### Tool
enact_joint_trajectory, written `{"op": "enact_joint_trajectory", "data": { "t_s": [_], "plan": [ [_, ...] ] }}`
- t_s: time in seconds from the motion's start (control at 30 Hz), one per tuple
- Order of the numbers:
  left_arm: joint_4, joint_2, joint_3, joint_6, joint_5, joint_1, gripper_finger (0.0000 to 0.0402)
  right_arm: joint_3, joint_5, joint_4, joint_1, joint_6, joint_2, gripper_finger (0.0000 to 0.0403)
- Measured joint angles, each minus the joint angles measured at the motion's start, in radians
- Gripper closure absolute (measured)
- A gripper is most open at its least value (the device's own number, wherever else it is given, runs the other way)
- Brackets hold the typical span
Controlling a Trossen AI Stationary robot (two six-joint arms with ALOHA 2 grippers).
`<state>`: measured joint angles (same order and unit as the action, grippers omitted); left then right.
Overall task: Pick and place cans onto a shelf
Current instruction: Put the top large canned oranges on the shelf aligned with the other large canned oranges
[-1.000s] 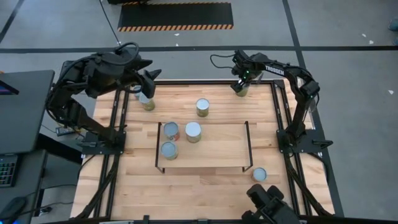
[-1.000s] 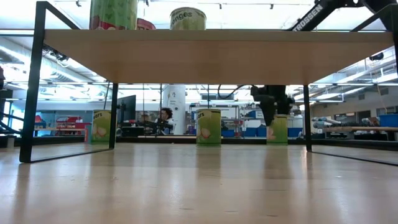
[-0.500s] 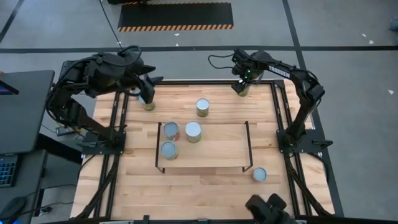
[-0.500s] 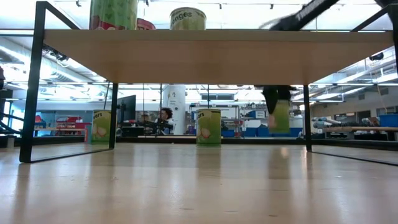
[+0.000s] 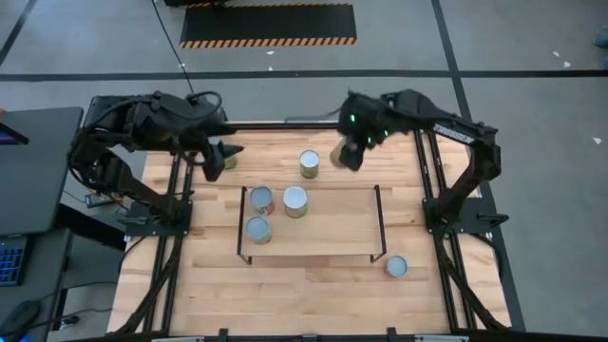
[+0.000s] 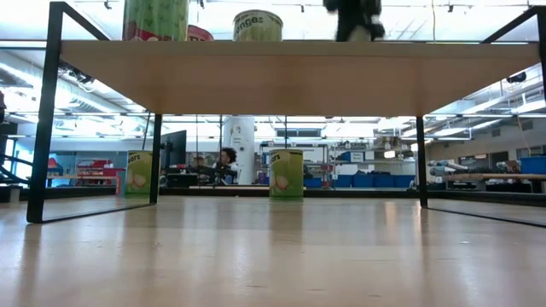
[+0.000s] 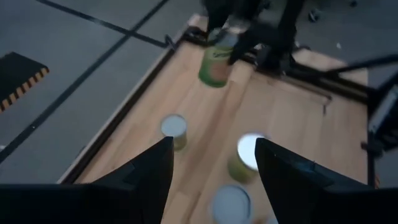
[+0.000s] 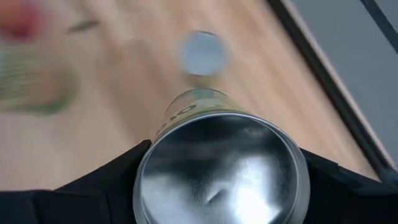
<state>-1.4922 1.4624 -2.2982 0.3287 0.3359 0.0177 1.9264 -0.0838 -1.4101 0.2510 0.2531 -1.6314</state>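
Silver-topped and olive-sided, 1 can sits clamped between the fingers of the right gripper, lifted clear of the table at about 12 o'clock from the shelf. From the left wrist camera the same can hangs tilted in the air under that dark gripper. In the low view the right gripper shows above the shelf board.

On the shelf top stand 3 cans: a red-labelled one at the shelf's 10 o'clock corner, a silver-topped one just beside it toward 3 o'clock, and a bluish-topped one at 6 o'clock from the red-labelled can.

On the table, 1 can stands at 12 o'clock from the shelf, and another rests off the shelf's 4 o'clock corner.

At 10 o'clock from the shelf, near the table's edge, the left gripper hovers; its fingers stand well apart, and I cannot tell whether anything is between them.
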Motion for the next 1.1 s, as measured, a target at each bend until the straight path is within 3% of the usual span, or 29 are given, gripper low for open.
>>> {"op": "enact_joint_trajectory", "data": {
  "t_s": [0.2, 0.4, 0.6, 0.9, 1.1],
  "plan": [
    [-0.061, 0.001, 0.000, 0.000, -0.060, 0.053, 0.0170, 0.092, 0.003, 0.010, -0.255, 0.108, -0.002, 0.0088],
    [-0.064, 0.001, 0.000, 0.000, -0.077, 0.095, 0.0170, 0.098, 0.032, 0.119, -0.406, 0.165, -0.003, 0.0088],
    [-0.066, 0.002, 0.000, 0.009, -0.091, 0.135, 0.0170, 0.099, 0.043, 0.217, -0.484, 0.069, -0.003, 0.0088],
    [-0.063, 0.004, 0.001, 0.168, -0.090, 0.144, 0.0170, 0.102, 0.154, 0.339, -0.565, -0.093, -0.044, 0.0088],
    [-0.054, 0.004, 0.001, 0.184, -0.090, 0.144, 0.0170, 0.183, 0.163, 0.264, -0.617, -0.157, -0.124, 0.0088]
  ]
}}
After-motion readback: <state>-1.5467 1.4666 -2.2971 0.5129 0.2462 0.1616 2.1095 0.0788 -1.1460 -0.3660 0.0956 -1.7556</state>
